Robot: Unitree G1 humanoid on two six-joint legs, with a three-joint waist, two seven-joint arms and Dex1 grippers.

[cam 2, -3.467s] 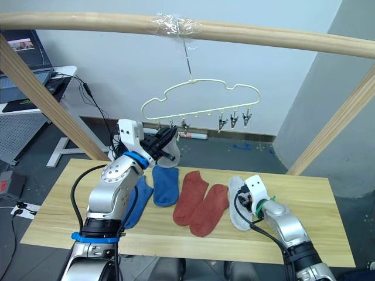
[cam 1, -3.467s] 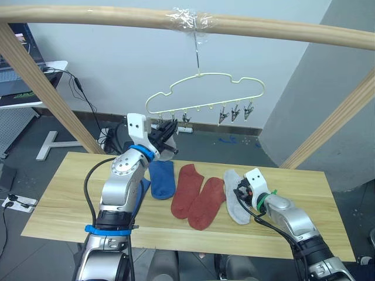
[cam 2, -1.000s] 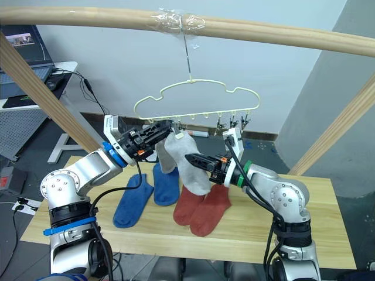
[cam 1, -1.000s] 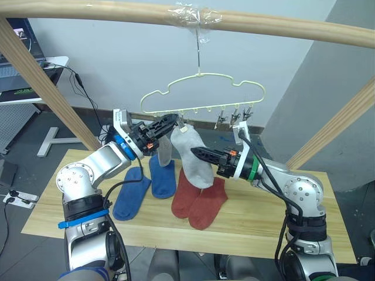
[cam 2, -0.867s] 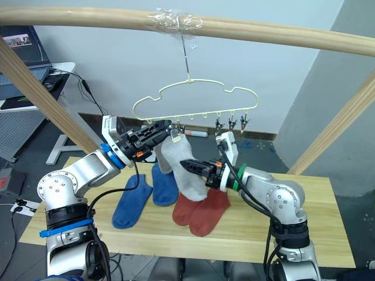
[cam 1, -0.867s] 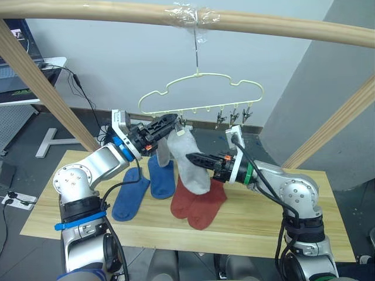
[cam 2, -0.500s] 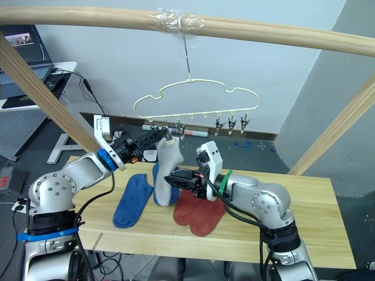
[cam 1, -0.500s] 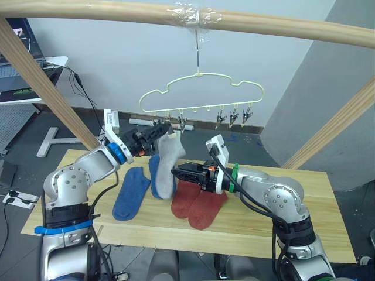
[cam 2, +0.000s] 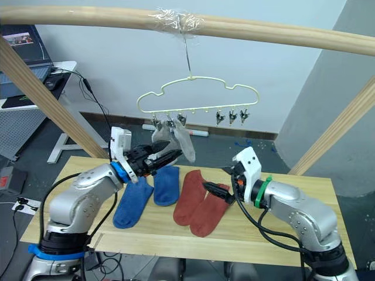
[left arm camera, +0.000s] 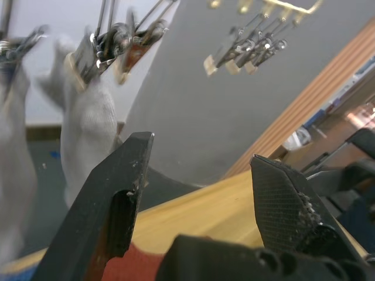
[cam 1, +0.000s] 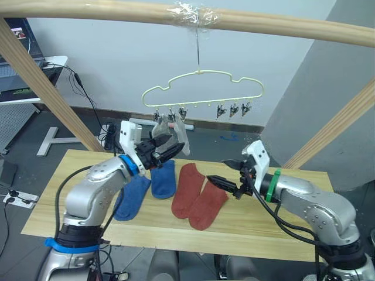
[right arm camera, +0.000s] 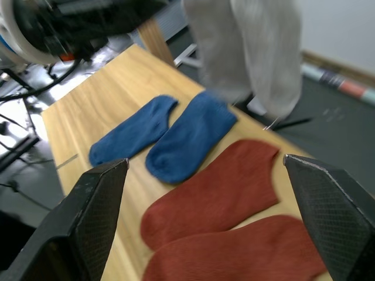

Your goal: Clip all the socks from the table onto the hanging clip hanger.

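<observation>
Both grey socks (cam 2: 176, 140) now hang clipped; two blue (cam 2: 166, 185) and two red (cam 2: 201, 205) lie below. Left claw (cam 1: 166, 147) part open and right claw (cam 1: 229, 176) wide, both empty.

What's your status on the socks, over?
Both jaws open, empty. Two grey socks clipped on hanger. Two blue socks, two red socks on table. Nothing obstructing.

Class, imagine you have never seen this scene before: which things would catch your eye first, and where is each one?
Two light grey socks hang from the left clips of a pale wire clip hanger, which hooks onto a wooden pole overhead. Below, on the table, lie two blue socks to the left of two rust-red socks. The open left gripper and open right gripper hang empty above them.
</observation>
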